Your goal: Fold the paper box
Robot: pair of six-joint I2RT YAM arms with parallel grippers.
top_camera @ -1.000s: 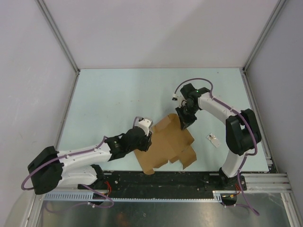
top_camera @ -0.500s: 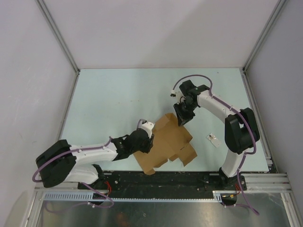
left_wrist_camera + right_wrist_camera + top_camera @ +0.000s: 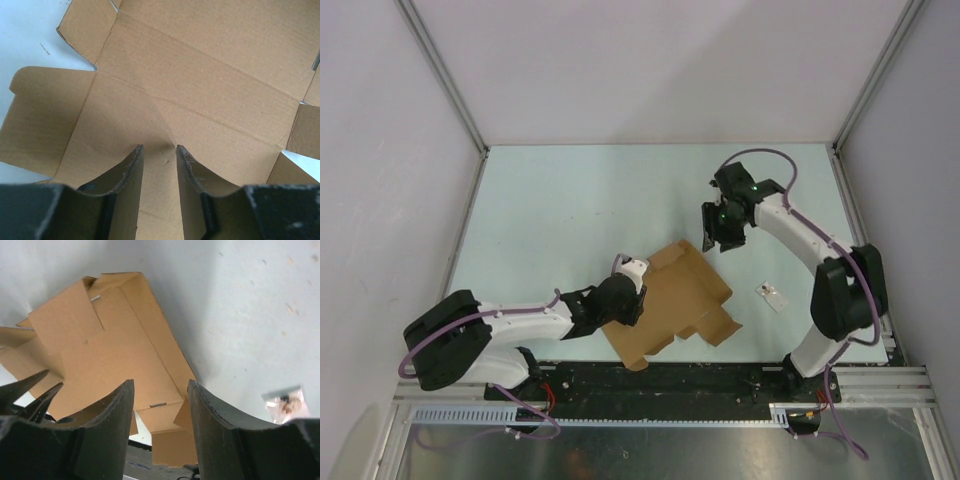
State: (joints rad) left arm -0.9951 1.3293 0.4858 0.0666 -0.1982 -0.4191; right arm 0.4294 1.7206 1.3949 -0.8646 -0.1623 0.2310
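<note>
Pinning paper box (image 3: pixel 670 300) to counter (image 3: pixel 570 210) under slightly parted left pincer (image 3: pixel 156 149), with right pincer (image 3: pixel 160 383) agape and empty beyond, seemingly flap-ready.

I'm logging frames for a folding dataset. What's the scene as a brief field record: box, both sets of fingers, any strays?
box: brown die-cut cardboard sheet, lying unfolded on pale table
left fingers: open, tips over the sheet's panel
right fingers: open, empty, apart from sheet
stray: small clear packet, right of sheet
</note>
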